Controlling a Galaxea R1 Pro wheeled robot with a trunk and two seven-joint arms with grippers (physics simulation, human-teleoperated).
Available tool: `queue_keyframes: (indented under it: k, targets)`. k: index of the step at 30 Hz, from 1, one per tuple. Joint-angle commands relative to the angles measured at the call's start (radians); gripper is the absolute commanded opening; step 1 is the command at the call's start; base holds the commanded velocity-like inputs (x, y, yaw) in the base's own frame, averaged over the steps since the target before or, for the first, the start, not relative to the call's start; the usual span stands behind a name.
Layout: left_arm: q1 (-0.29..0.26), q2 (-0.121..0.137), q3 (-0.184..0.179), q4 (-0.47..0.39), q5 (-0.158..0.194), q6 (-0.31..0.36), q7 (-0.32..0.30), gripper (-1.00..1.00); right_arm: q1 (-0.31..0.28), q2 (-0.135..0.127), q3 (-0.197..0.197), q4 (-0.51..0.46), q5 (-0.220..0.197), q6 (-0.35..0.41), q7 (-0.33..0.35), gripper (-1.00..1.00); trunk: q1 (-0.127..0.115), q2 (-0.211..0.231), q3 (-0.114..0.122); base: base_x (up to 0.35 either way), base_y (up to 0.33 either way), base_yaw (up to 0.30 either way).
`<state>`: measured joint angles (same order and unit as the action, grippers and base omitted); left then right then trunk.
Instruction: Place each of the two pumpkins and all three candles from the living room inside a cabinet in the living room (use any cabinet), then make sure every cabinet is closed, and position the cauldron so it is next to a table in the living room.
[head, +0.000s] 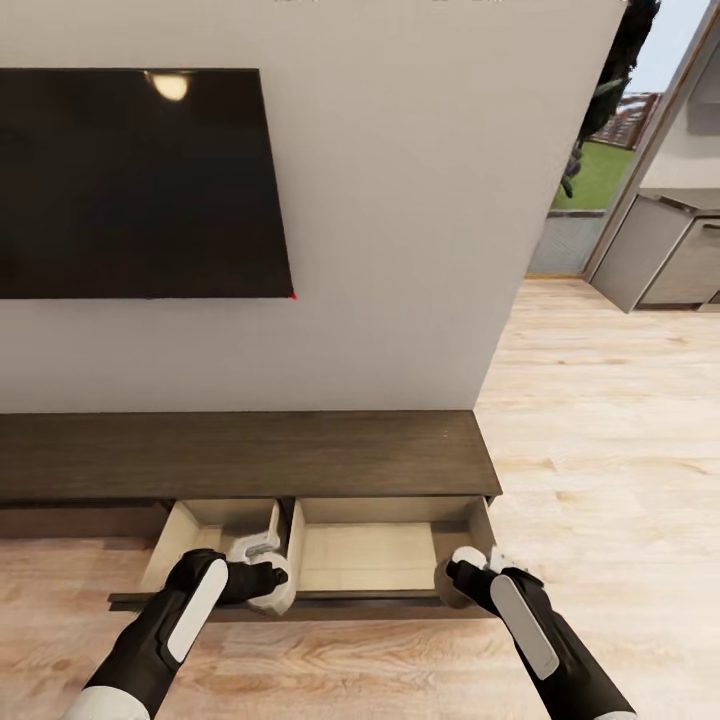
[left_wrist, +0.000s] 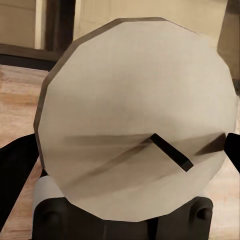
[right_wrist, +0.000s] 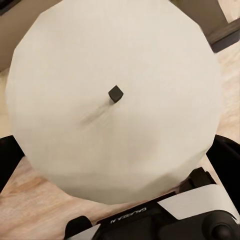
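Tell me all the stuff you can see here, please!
Candles: two, cream-white with dark wicks, one in each gripper.
TV: one, black, on the white wall.
Cabinet: one, dark brown, below the TV.
Drawers: two open, beige inside, at the cabinet's front.
Floor: pale wood.
Kitchen units: grey, far right.
Left gripper: black and white, over the left drawer.
Right gripper: black and white, at the right drawer's corner.
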<state>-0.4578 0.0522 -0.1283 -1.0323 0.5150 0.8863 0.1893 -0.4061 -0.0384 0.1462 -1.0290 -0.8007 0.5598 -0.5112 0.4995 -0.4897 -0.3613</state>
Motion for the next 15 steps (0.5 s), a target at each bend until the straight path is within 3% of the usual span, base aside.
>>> queue_keyframes:
  k: [1, 7, 10, 15]
  targets:
    - [-0.002, -0.005, -0.003, 0.007, -0.004, -0.005, 0.011, -1.00, -0.001, -0.001, 0.006, -0.002, -0.008, 0.001, -0.010, -1.00, -0.003, 0.006, 0.002, 0.000, 0.000, 0.000]
    - [-0.007, -0.107, -0.002, 0.121, -0.207, -0.154, 0.010, -1.00, -0.002, 0.001, 0.013, -0.003, -0.008, 0.000, -0.006, -1.00, -0.019, 0.034, 0.014, 0.000, 0.000, 0.000]
    - [-0.006, -0.123, -0.001, 0.141, -0.245, -0.175, 0.004, -1.00, -0.002, 0.004, 0.034, -0.003, -0.007, 0.000, -0.005, -1.00, -0.019, 0.034, 0.014, 0.000, 0.000, 0.000]
    - [-0.006, -0.124, -0.002, 0.150, -0.259, -0.193, -0.004, -1.00, -0.002, 0.006, 0.065, -0.002, -0.006, -0.006, -0.004, -1.00, -0.019, 0.034, 0.014, 0.090, -0.012, 0.000]
